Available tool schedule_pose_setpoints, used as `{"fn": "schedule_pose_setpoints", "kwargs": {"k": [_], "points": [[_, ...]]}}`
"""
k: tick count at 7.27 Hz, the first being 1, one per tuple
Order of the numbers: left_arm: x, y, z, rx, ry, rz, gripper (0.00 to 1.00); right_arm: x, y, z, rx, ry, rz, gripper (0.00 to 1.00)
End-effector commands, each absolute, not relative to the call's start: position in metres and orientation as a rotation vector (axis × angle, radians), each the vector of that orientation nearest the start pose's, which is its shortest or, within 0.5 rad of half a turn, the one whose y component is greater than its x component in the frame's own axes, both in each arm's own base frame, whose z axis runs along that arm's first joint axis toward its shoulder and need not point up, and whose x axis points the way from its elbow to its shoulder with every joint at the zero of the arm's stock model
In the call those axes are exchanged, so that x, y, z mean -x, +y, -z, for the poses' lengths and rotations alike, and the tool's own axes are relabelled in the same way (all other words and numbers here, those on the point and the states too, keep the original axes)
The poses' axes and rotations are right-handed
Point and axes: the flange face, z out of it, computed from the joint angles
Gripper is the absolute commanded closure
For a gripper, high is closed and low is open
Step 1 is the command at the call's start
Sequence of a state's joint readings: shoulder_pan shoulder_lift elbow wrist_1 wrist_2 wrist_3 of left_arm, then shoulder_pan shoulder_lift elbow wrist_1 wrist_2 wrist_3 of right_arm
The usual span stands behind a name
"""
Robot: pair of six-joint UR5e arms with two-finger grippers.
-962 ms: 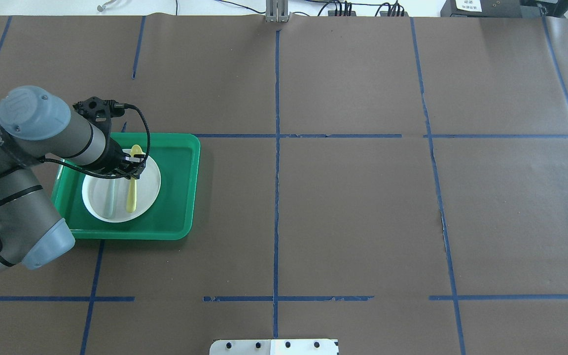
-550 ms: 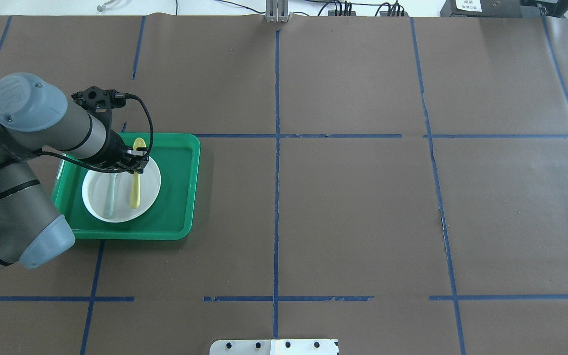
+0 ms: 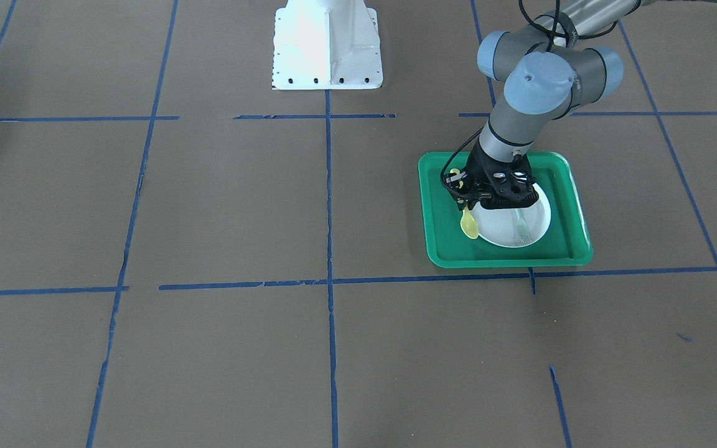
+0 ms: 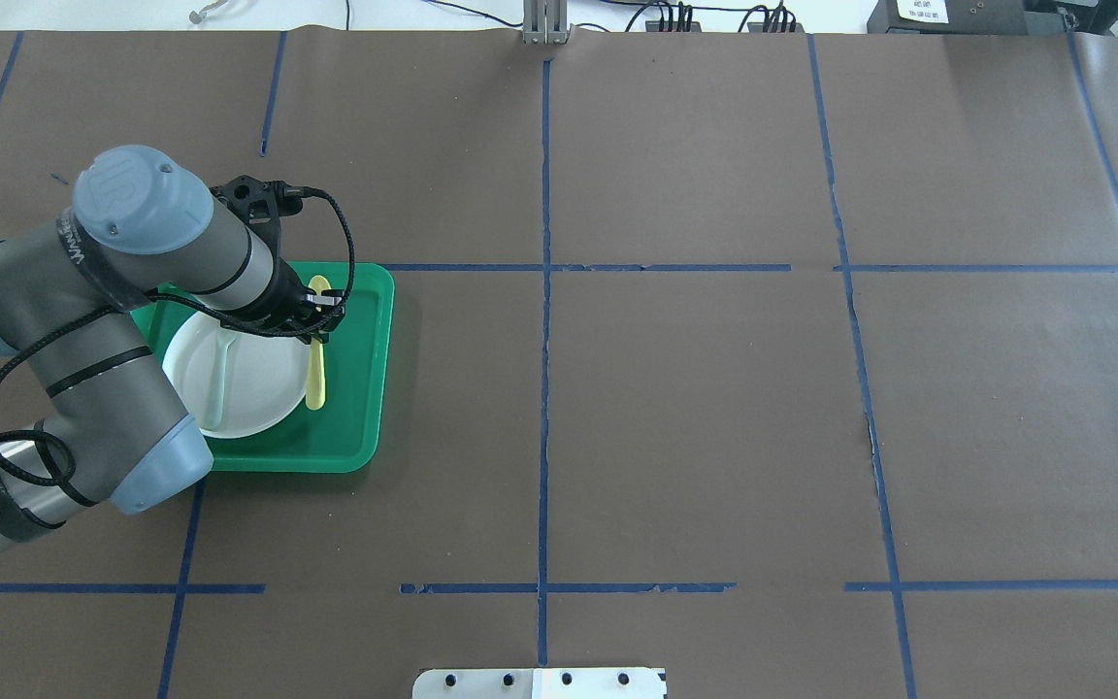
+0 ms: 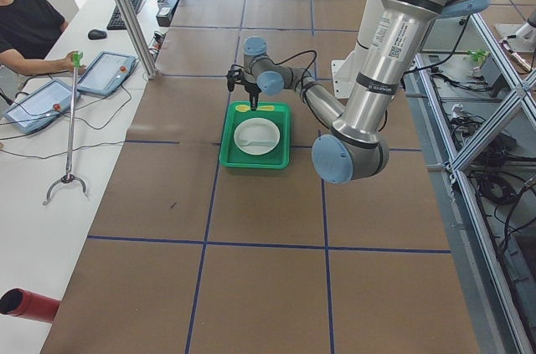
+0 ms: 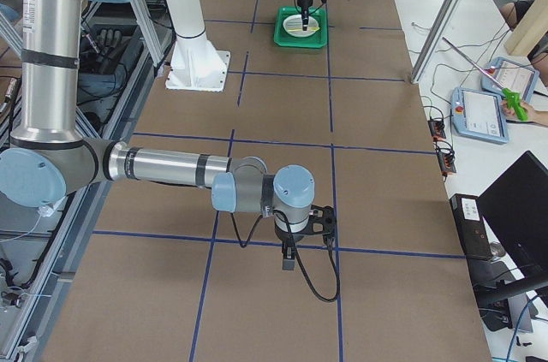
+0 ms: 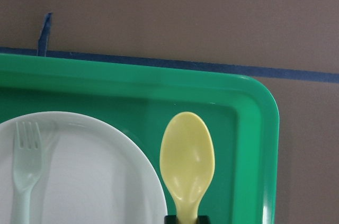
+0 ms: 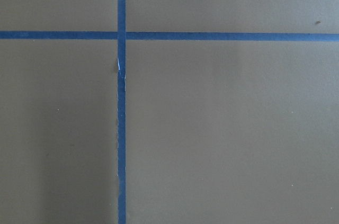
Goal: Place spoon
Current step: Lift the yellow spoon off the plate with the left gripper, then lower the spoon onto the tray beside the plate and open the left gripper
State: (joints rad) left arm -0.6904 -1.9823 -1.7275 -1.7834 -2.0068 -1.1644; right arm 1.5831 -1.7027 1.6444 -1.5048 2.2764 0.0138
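My left gripper (image 4: 320,317) is shut on the pale-yellow spoon (image 4: 315,374) near its neck. It holds the spoon level over the green tray (image 4: 365,388), just to the right of the white plate (image 4: 248,393). The spoon's bowl (image 7: 187,158) points to the tray's far rim; it also shows in the front view (image 3: 469,225). A pale-green translucent fork (image 4: 218,381) lies on the plate. My right gripper (image 6: 289,262) shows only in the exterior right view, low over bare table, and I cannot tell whether it is open or shut.
Brown paper with blue tape lines (image 4: 544,291) covers the table. The white robot base (image 3: 326,43) stands at the robot's side of the table. An operator (image 5: 25,28) and tablets (image 5: 105,71) are past the table's far side.
My left arm has swung to the right with the spoon, carrying it from over the plate to over the tray floor beside the plate's right edge.
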Motion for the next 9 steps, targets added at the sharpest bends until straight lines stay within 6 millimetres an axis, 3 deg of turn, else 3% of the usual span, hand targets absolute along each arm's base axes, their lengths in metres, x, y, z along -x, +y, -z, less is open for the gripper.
{"fn": "schedule_pose_setpoints", "kwargs": {"k": [1,4,6,8,9], "points": [[-0.45,-0.468,-0.347,-0.023,0.853,0.082,1.0,-0.074,-0.435,-0.682,-0.007,-0.706,-0.022,0.0],[-0.471,-0.463,-0.352,-0.018,0.867,0.061,1.0,-0.074,-0.435,-0.682,-0.007,-0.706,-0.022,0.0],[-0.472,-0.463,-0.35,-0.022,0.873,0.057,0.99,-0.074,-0.435,-0.682,-0.007,-0.706,-0.022,0.0],[-0.471,-0.462,-0.35,-0.03,0.879,0.046,0.46,-0.074,-0.435,-0.682,-0.007,-0.706,-0.022,0.0],[-0.471,-0.462,-0.348,-0.033,0.881,0.046,0.42,-0.074,-0.435,-0.682,-0.007,-0.706,-0.022,0.0]]}}
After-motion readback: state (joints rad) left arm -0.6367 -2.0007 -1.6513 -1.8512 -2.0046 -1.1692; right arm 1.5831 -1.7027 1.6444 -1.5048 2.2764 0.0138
